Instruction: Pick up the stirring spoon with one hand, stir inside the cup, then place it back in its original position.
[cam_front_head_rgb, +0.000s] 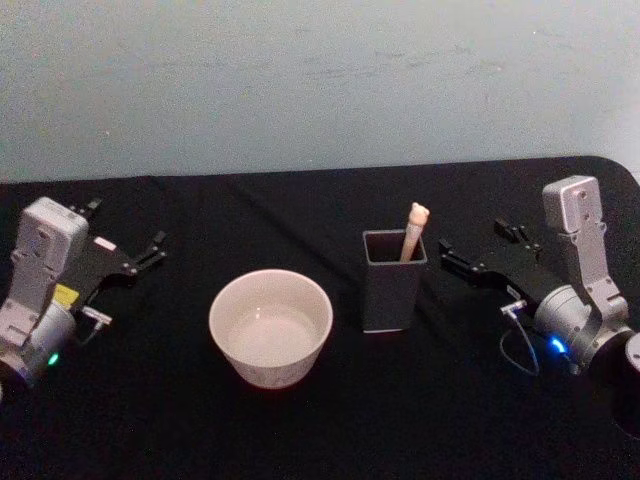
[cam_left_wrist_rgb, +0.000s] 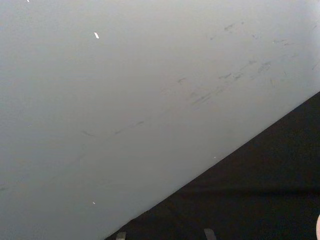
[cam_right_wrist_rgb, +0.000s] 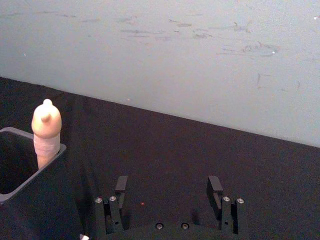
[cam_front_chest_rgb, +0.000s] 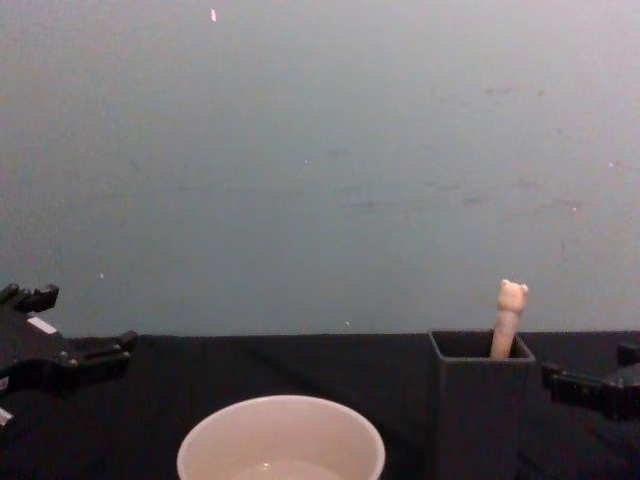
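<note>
**A:** So where's the stirring spoon (cam_front_head_rgb: 414, 230) right now?

**B:** Sitting in the dark grey holder (cam_front_head_rgb: 392, 295), leaning against its back right corner. Only the beige handle with the little bear head pokes out above the rim; the bowl end is down inside, so I can't see it.

**A:** And the cup (cam_front_head_rgb: 270, 327)?

**B:** Just left of the holder on the black table (cam_front_head_rgb: 300, 430), not touching it. There might be a bit of liquid in the bottom, hard to say from the head view.

**A:** What are the arms doing?

**B:** The right gripper (cam_front_head_rgb: 447, 254) hangs just right of the holder, pointing at it, fingers spread and holding nothing. The left gripper (cam_front_head_rgb: 153, 250) is off to the left, well apart from the cup, and also looks spread with nothing in it.
</note>
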